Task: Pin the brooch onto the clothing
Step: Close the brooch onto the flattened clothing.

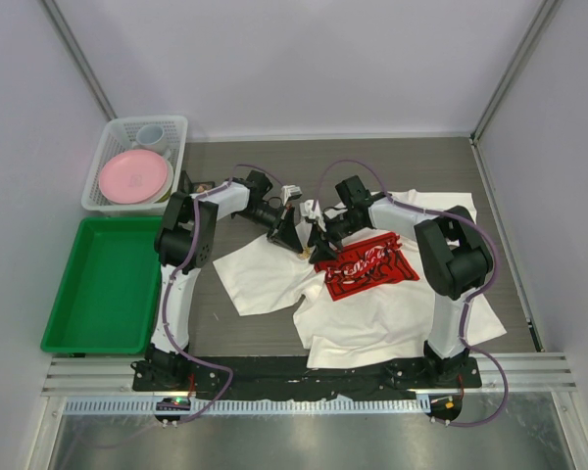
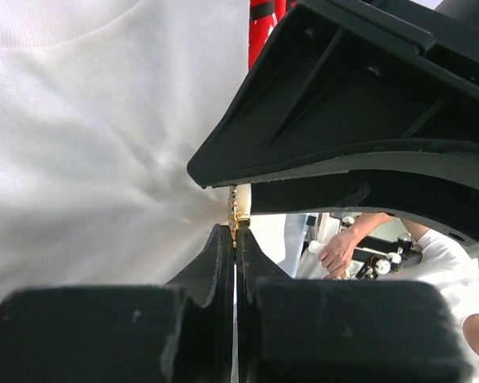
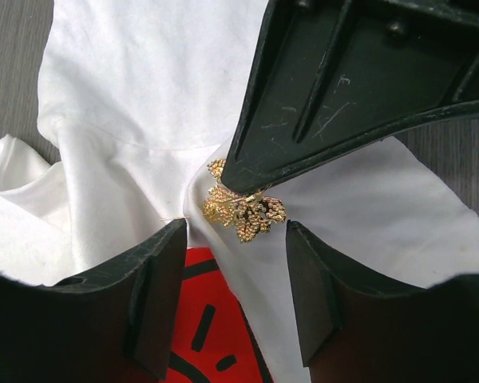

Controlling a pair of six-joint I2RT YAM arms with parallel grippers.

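Observation:
The clothing, a white T-shirt (image 1: 392,308), lies crumpled on the table with its red print (image 1: 368,264) facing up. Both grippers meet over its left part. My left gripper (image 2: 235,231) is shut on the gold brooch (image 2: 234,209) by a thin edge at its fingertips. In the right wrist view the leaf-shaped brooch (image 3: 243,211) hangs under the left gripper's fingers (image 3: 343,88), against a raised fold of the shirt (image 3: 144,88). My right gripper (image 3: 235,231) stands open, its fingers either side of the fold and the brooch. A thin pin tip shows by its left finger (image 3: 164,271).
A white basket (image 1: 181,132) with a pink plate (image 1: 133,176) and a cup stands at the back left. A green tray (image 1: 98,284) lies in front of it. Grey walls close the table on three sides.

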